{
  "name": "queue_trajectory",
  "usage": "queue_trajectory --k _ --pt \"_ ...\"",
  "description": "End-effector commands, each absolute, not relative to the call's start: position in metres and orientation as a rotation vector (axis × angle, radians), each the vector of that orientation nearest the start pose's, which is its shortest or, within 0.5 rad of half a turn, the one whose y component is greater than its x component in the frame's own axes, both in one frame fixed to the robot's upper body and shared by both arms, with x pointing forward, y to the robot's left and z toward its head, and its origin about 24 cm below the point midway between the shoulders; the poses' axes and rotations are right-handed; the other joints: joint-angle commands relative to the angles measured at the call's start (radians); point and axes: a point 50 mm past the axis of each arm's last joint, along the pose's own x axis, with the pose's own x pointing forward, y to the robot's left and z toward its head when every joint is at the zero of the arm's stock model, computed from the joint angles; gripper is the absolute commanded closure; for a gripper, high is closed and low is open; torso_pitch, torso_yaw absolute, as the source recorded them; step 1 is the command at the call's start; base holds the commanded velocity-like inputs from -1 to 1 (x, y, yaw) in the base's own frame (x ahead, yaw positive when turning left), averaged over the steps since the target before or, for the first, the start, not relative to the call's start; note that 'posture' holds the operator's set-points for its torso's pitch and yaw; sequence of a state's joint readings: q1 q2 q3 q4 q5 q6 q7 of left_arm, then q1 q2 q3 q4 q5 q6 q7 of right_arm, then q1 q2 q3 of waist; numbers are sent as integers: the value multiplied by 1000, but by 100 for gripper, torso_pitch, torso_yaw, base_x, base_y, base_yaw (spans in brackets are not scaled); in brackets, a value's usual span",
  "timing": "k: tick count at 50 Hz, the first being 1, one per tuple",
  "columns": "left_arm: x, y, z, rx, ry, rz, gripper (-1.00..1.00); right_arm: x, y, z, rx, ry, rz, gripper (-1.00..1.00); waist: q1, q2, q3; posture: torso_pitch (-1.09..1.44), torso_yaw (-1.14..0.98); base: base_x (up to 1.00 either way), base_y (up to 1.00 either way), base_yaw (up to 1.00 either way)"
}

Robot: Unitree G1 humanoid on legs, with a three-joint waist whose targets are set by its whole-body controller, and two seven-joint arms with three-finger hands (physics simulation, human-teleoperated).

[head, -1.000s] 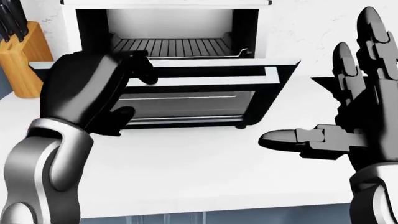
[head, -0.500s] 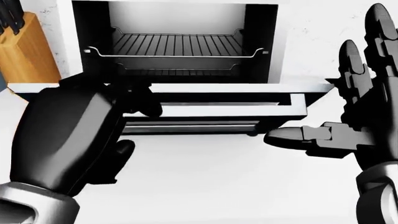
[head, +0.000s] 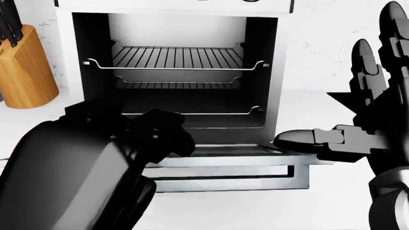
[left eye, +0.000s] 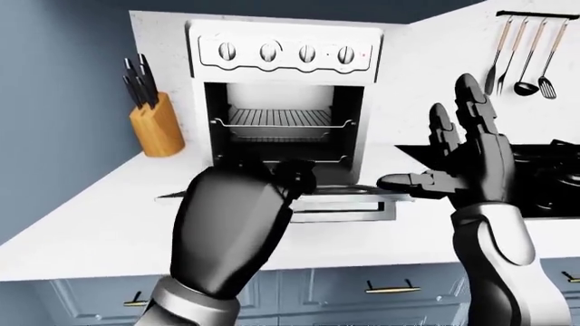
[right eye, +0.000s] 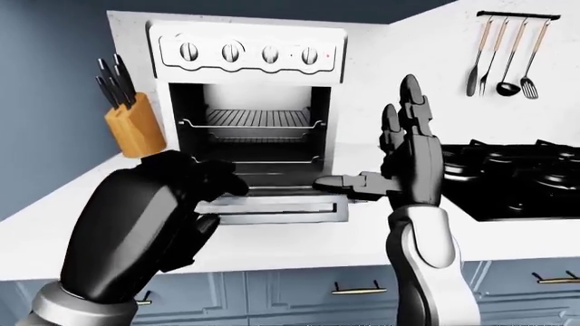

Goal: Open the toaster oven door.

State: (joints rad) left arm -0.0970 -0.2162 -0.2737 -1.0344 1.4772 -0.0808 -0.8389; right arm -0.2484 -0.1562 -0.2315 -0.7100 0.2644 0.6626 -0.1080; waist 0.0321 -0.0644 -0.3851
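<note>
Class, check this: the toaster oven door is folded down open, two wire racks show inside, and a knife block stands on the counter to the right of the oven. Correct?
One error. The knife block stands left of the toaster oven, as the left-eye view shows. The door is down and two racks show.

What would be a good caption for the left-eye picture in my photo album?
Robot's left hand rests at the lowered toaster oven door, wire racks exposed, while its right hand is raised with fingers spread.

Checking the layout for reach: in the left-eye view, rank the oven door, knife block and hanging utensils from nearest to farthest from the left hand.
1. Oven door: at the left hand, lowered.
2. Knife block: upper left, on the counter.
3. Hanging utensils: far upper right, on the wall.
</note>
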Motion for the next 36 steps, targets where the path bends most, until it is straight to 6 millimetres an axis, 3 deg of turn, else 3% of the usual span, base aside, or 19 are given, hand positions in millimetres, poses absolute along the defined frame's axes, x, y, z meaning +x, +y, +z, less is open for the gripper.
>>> queue_trajectory --k 1,9,13,19,26,36 --pt "160 85 248 1321 -615 -29 10 241 -188 214 62 -376 -85 -100 0 -3 7 -57 0 0 0 0" --pt "163 94 257 1315 -625 27 5 242 -187 212 62 -375 -84 -100 -8 -5 11 -57 0 0 0 0" --pt "168 111 254 1309 -584 54 4 243 -187 211 62 -374 -83 -100 -14 3 14 -57 0 0 0 0" --pt "201 140 243 1264 -500 104 5 242 -186 213 61 -374 -82 -100 -16 19 15 -57 0 0 0 0" --pt "217 163 238 1162 -464 152 0 243 -186 212 61 -374 -82 -100 -19 32 16 -57 0 0 0 0" --pt "218 185 240 1017 -454 204 -1 243 -186 212 60 -373 -82 -100 -19 43 14 -57 0 0 0 0"
